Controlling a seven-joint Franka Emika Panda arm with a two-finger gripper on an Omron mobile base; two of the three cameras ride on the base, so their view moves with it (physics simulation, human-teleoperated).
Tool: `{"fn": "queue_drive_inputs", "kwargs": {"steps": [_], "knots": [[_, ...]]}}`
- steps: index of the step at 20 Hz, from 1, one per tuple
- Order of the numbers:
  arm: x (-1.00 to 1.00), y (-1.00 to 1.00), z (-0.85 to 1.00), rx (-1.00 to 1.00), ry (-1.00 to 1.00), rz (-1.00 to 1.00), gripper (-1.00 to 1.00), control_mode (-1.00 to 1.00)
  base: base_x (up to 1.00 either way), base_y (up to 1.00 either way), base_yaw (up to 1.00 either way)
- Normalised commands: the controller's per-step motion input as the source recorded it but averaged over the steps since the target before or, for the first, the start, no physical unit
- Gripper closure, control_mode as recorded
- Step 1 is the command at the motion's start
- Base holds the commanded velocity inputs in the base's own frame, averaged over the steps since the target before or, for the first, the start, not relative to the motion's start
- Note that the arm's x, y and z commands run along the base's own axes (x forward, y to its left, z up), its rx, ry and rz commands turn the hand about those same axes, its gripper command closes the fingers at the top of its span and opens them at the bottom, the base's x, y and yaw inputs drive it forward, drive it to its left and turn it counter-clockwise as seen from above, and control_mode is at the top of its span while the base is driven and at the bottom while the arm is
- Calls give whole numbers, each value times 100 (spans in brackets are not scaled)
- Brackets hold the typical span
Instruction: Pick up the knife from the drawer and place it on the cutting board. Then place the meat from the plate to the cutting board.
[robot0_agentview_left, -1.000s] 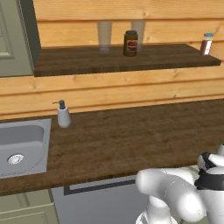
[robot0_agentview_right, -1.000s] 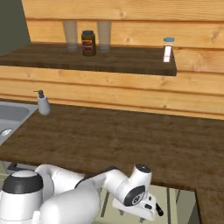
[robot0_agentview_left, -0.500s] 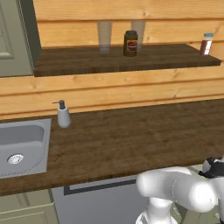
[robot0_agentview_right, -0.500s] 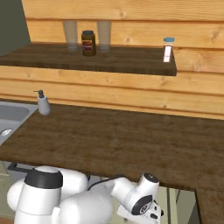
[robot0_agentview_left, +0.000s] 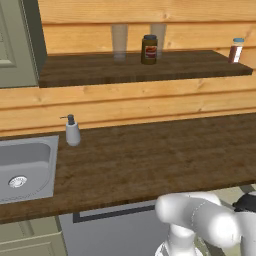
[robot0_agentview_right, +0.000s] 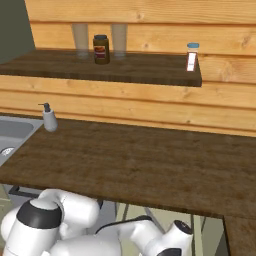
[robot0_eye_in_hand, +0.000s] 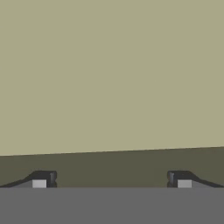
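1. A cabinet face (robot0_eye_in_hand: 112, 74) seen close up in the hand view is plain, flat and olive-green, with no marks (which piece of the cabinet it is cannot be told).
2. A darker olive band (robot0_eye_in_hand: 112, 164) runs below it, and their border is slightly tilted.
3. In the right base view, pale olive cabinet fronts (robot0_agentview_right: 160, 215) sit under the front edge of the dark wooden counter (robot0_agentview_right: 150, 160).

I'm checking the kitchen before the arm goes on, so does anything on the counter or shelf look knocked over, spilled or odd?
Nothing stands out. The soap dispenser stands upright beside the sink, and the jar, two glasses and shaker stand upright on the shelf. No spills on the countertop.
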Motion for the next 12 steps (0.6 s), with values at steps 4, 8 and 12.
{"fn": "queue_drive_inputs", "kwargs": {"steps": [4, 8, 12], "knots": [[-100, -16, 0, 4, 0, -5, -100, -100, 0, 0, 0], [-100, -13, 0, 2, 0, -2, -100, -100, 0, 0, 0], [-76, 0, 11, 0, 0, 0, -100, -100, 0, 0, 0]]}}
